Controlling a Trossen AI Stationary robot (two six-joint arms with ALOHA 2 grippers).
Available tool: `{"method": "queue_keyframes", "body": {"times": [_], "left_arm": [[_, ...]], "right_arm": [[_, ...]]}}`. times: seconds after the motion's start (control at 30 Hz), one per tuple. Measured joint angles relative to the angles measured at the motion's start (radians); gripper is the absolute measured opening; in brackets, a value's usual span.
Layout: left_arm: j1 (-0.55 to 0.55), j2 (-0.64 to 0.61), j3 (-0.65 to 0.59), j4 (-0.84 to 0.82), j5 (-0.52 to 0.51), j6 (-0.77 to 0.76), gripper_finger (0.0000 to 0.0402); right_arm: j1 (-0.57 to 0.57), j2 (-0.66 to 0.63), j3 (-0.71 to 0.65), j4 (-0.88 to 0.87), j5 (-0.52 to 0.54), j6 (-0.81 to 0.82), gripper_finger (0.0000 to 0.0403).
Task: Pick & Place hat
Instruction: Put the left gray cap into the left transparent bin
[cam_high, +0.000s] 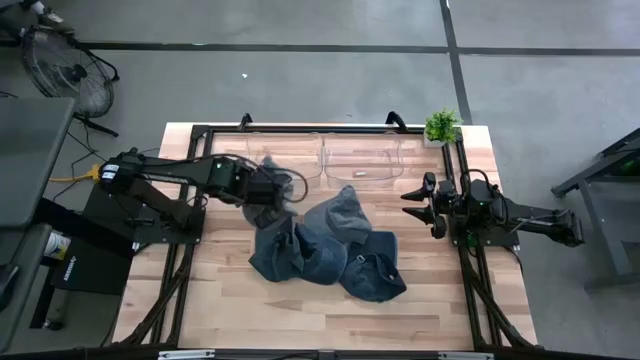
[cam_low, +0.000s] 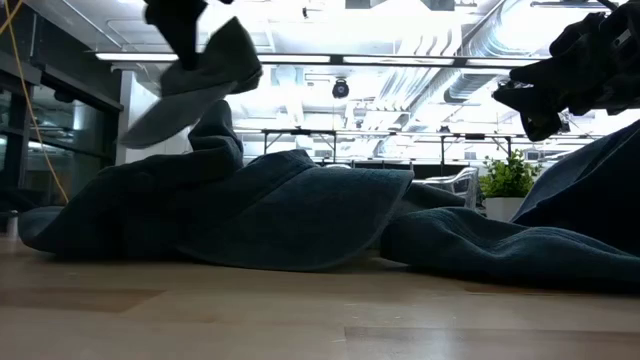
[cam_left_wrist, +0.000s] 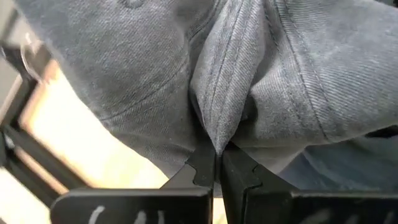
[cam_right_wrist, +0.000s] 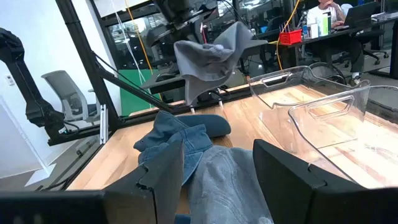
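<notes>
Grey denim hat (cam_high: 272, 178) lifted clear of the table, pinched by a fold of fabric in the left gripper (cam_left_wrist: 217, 163), fingers clamped tight on the cloth, just beside two clear plastic bins (cam_high: 360, 160) at the far edge. Below and toward the middle, a heap of dark blue hats (cam_high: 330, 250) on the wooden table (cam_high: 440, 290). At the right side, the right gripper (cam_right_wrist: 217, 162) hovering with fingers partly open, holding nothing, near a small potted plant (cam_high: 441, 127)
</notes>
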Motion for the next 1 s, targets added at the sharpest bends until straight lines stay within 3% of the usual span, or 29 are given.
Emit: {"method": "queue_keyframes", "body": {"times": [0.17,0.3,0.43,0.63,0.77,1.0], "left_arm": [[0.132,0.0,0.0,0.155,-0.058,0.211,0.0],[0.264,0.0,0.0,0.331,-0.013,0.433,0.0],[0.406,0.0,0.0,0.466,0.106,0.614,0.0],[0.622,0.0,-0.018,0.629,0.366,0.869,0.0],[0.742,0.0,-0.057,0.625,0.494,0.995,0.0],[0.839,0.0,-0.149,0.588,0.596,1.159,0.0]], "right_arm": [[0.0,0.0,0.0,0.0,0.0,0.0,0.0188],[0.0,0.0,0.0,0.0,0.0,0.0,0.0188],[0.0,0.0,0.0,0.0,0.0,0.0,0.0188],[0.0,0.0,0.0,0.0,0.0,0.0,0.0188],[0.0,0.0,0.0,0.0,0.0,0.0,0.0188],[0.0,0.0,0.0,0.0,0.0,0.0,0.0188]]}}
